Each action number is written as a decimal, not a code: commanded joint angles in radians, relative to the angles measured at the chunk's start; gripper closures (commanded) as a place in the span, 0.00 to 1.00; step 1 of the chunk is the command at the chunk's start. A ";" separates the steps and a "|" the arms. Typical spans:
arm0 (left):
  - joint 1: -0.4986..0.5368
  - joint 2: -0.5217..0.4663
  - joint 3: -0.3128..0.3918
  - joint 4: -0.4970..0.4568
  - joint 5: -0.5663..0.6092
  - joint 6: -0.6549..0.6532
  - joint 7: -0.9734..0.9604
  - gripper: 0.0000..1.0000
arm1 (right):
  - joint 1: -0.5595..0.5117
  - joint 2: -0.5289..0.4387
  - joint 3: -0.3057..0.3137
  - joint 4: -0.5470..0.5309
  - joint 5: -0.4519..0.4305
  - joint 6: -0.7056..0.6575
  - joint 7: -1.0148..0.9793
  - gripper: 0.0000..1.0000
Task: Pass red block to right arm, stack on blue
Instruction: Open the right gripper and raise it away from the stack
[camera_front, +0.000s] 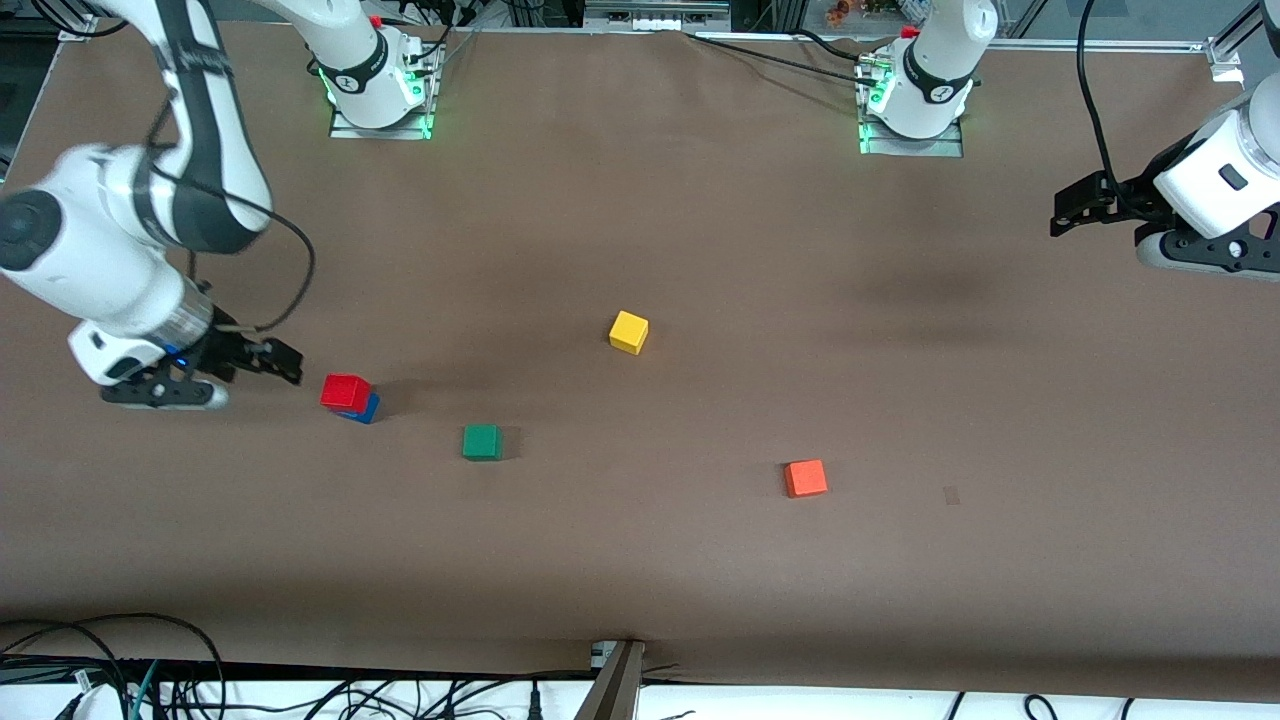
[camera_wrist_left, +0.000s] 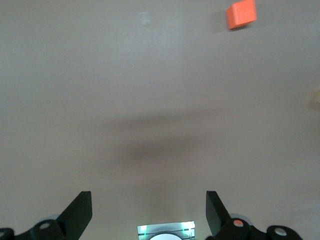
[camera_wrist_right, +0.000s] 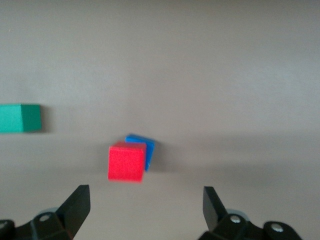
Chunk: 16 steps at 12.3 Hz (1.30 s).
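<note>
Orange cube (camera_front: 805, 478) alone; red block (camera_front: 345, 391) overhangs blue (camera_front: 366, 410).

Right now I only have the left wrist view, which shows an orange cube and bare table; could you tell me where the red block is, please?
Observer: The red block sits on the blue block, toward the right arm's end of the table.
Operator: Is it placed squarely?
Observer: No, it is twisted and offset; a blue corner shows past its edge.
Operator: Is the right gripper holding it?
Observer: No; the right gripper is beside the stack and apart from it, with its jaws open and empty.
</note>
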 joint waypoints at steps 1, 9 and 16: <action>-0.055 -0.048 0.028 -0.073 0.052 0.085 -0.056 0.00 | -0.002 -0.032 -0.023 0.183 -0.048 -0.320 -0.011 0.00; -0.052 -0.009 0.019 -0.019 0.052 0.107 -0.062 0.00 | -0.234 -0.127 0.108 0.423 -0.090 -0.663 -0.006 0.00; -0.048 0.001 0.015 -0.004 0.046 0.102 -0.062 0.00 | -0.471 -0.269 0.389 0.211 -0.102 -0.532 0.144 0.00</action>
